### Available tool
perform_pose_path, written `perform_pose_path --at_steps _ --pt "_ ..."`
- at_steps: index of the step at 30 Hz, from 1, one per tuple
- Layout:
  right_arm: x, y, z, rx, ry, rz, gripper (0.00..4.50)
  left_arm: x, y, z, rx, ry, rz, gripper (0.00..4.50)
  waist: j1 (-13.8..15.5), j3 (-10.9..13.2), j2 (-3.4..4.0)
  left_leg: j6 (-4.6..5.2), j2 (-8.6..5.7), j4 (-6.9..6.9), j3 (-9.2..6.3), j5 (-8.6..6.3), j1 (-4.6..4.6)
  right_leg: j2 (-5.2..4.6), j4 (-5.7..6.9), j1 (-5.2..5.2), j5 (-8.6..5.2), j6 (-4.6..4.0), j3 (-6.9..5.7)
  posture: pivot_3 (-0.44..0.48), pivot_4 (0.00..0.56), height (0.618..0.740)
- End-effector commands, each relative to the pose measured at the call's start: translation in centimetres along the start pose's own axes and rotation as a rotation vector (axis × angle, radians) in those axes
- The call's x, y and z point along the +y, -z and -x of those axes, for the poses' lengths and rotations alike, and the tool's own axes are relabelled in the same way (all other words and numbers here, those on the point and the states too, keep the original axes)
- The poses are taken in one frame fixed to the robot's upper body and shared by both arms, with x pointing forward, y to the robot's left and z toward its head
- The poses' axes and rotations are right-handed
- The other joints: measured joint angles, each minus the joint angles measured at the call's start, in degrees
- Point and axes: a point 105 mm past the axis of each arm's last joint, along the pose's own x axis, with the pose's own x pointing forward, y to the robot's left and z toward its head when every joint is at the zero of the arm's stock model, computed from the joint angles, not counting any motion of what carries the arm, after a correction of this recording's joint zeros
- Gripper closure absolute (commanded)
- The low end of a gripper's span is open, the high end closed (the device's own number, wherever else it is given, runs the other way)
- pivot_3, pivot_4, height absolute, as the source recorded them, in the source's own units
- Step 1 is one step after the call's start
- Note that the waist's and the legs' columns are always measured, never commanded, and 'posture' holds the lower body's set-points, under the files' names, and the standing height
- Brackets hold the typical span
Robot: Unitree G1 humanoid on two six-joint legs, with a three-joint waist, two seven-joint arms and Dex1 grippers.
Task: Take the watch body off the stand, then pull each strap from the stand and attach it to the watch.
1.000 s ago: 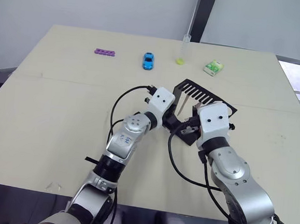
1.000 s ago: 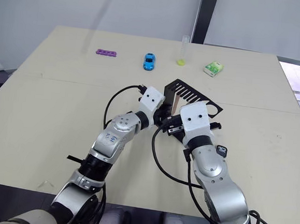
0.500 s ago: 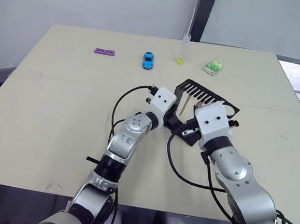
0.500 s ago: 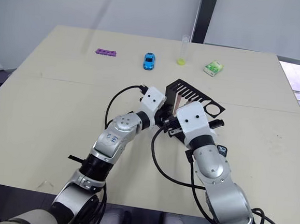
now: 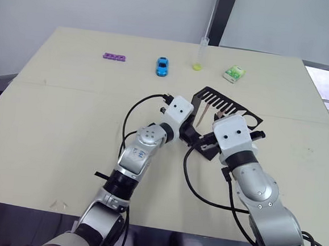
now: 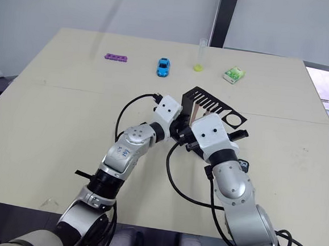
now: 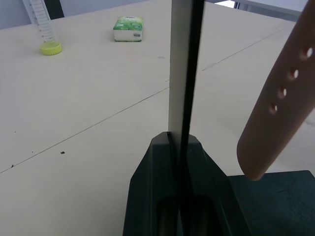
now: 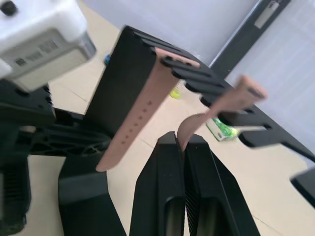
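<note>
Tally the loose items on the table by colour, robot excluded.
Pink: 2 straps
Black: 1 stand, 1 watch body
Purple: 1 holed bar
Blue: 1 toy car
Green-white: 1 box
Clear, yellow-capped: 1 tube
Total: 8

Both claws crowded together at the stand, left claw clamped on its upright sheet, right claw pinching a strap under the comb arm, second strap hanging just beside, bare table wide open beyond the left claw.
</note>
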Motion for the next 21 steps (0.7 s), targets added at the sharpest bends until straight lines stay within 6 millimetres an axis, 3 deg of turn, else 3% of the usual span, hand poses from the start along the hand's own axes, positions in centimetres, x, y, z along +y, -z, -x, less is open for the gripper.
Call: perform_pose_path --at_steps 1,17,21 --pt "-0.3 -1.5 0.7 -0.080 -0.004 0.011 4.42 -0.6 -0.6 -0.3 -0.018 0.017 -0.021 4.50 0.01 0.00 0.00 0.00 0.00 0.00 0.01 0.00 0.00 0.00 0.00 0.00 0.00 0.00 0.01 0.000 0.150 0.740" --pt "-0.5 -1.3 1.9 -0.096 -0.030 0.094 4.42 -0.5 -0.5 -0.3 -0.021 0.022 -0.034 4.50 0.04 0.00 0.00 0.00 -0.01 0.04 0.01 0.00 0.00 -0.01 0.02 0.00 0.00 0.00 0.00 0.000 0.150 0.740" --pt "0.0 -0.9 2.7 -0.097 -0.135 -0.023 4.42 -0.4 -0.5 -0.4 -0.021 0.024 -0.041 4.50 0.12 0.00 0.00 0.00 -0.01 0.04 0.01 0.00 0.00 0.01 0.02 0.01 0.00 0.00 0.00 0.000 0.150 0.740"
